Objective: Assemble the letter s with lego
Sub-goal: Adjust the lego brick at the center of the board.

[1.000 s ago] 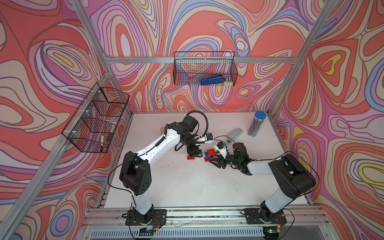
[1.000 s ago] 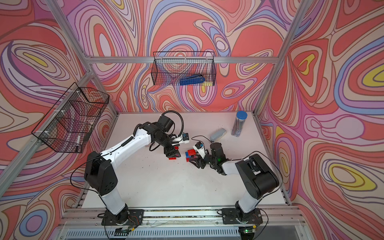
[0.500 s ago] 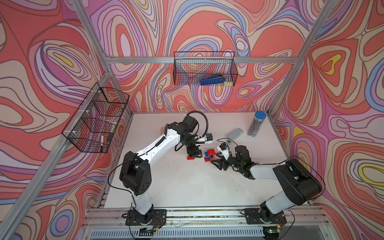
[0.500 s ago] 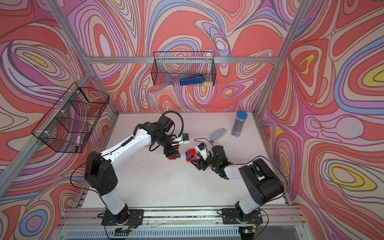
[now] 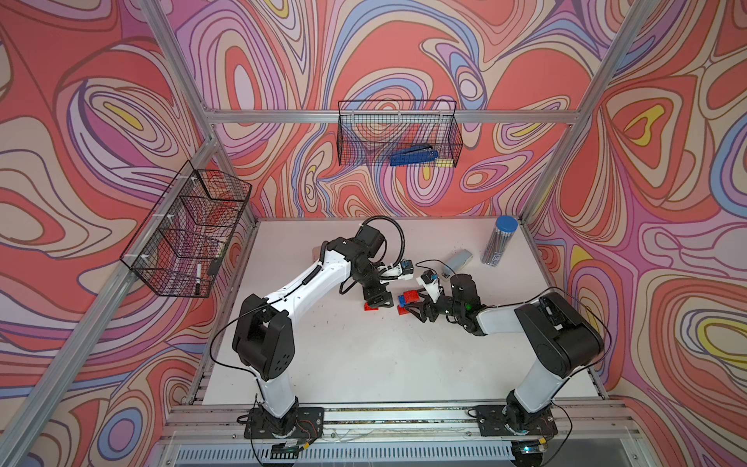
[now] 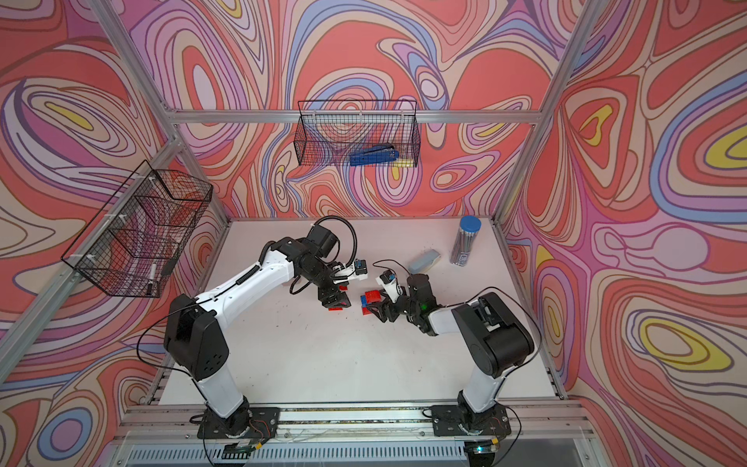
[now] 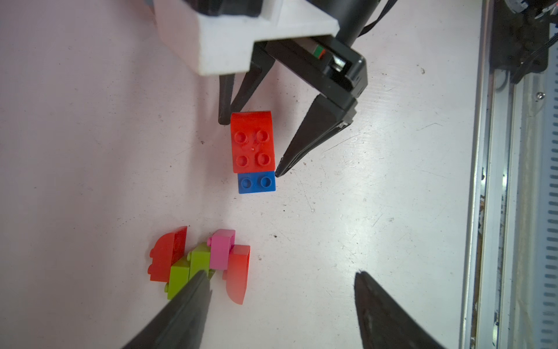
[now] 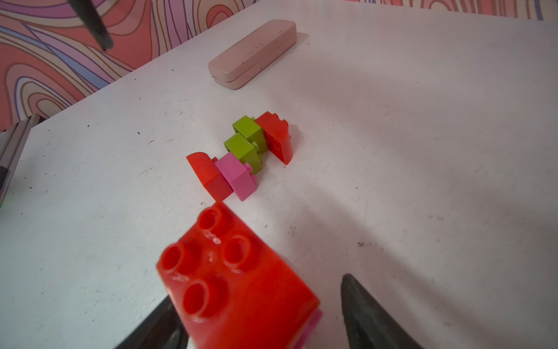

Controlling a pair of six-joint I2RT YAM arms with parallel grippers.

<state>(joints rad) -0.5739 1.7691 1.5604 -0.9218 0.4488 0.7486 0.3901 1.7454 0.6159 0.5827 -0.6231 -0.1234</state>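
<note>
The lego lies mid-table in two groups. A joined cluster [image 7: 208, 260] of red, lime green and pink bricks lies on its side, also seen in the right wrist view as the cluster [image 8: 244, 151]. A red four-stud brick [image 7: 253, 142] sits on a blue brick [image 7: 256, 184]. My right gripper [image 8: 259, 305] stands open around that red brick [image 8: 229, 278], with a gap to one finger. My left gripper [image 7: 282, 279] is open beside the cluster, one fingertip over its green brick. In both top views the left gripper [image 5: 378, 298] and right gripper [image 5: 413, 308] face each other.
A pale blue-grey stapler [image 5: 458, 260] and a blue-lidded cylinder [image 5: 499, 242] stand at the back right. A pink oblong case [image 8: 253, 54] lies beyond the cluster. Wire baskets hang on the left wall [image 5: 186, 230] and the back wall [image 5: 398, 133].
My right gripper's jaws have spread apart around the red-and-blue stack, which now rests on the table. The right arm shifted slightly. The left arm has not moved.
</note>
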